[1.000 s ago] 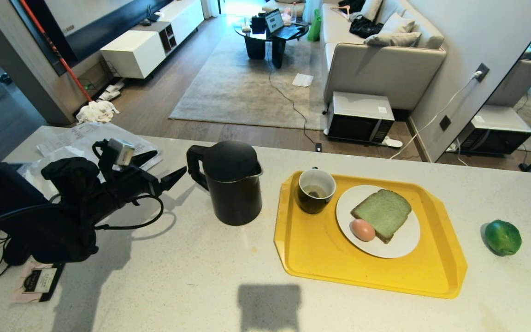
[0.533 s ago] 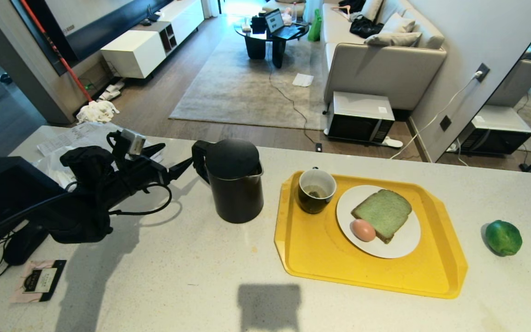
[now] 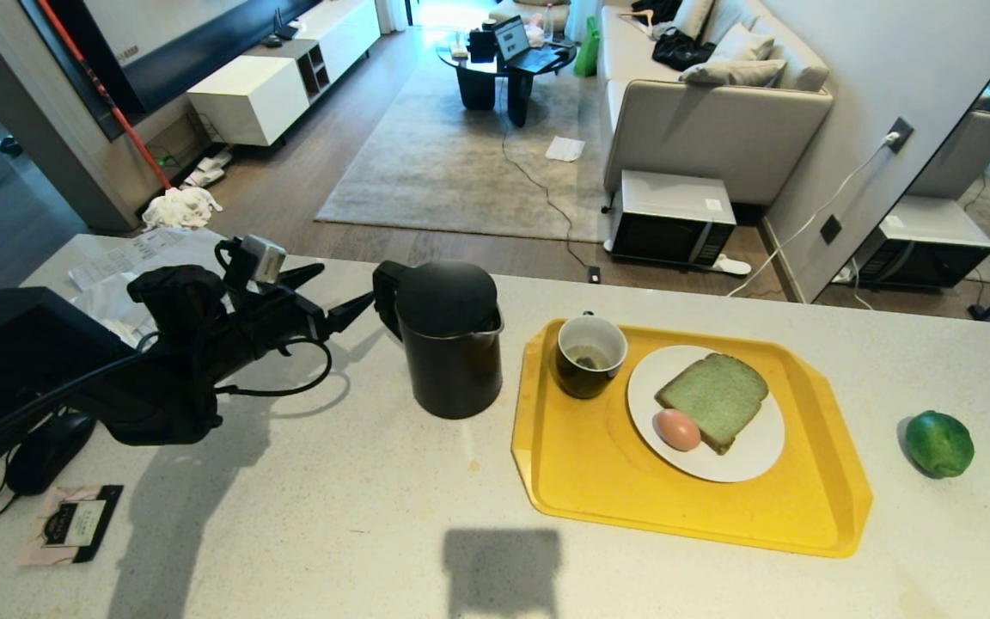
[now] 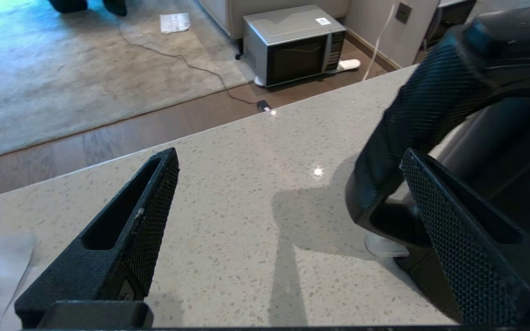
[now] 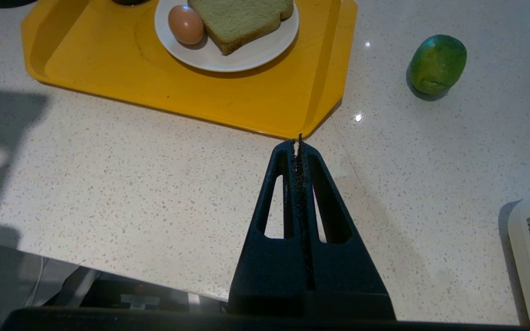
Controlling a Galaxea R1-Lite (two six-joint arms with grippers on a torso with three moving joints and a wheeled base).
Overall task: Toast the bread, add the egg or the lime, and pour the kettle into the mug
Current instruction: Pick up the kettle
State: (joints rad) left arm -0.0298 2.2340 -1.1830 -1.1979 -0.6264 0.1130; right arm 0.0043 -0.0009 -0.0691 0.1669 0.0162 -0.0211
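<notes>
Seen from the head camera, the left claw (image 3: 342, 294) reaches level across the speckled desk (image 3: 332, 516) with its fingers spread wide, the nearer tip just beside the handle of the black kettle (image 3: 450, 340); to the kettle's right a yellow tray (image 3: 598, 481) carries the mug (image 3: 589, 355) and a white plate (image 3: 748, 460) bearing the bread (image 3: 712, 400) and the egg (image 3: 677, 428), while the lime (image 3: 939, 443) lies alone on the desk beyond the tray. The left wrist camera shows one finger (image 4: 449, 230) in front of the kettle's handle, the other well clear of it. The right wrist camera shows the right claw (image 5: 300, 149) pressed shut and empty above the desk, near the tray's corner.
</notes>
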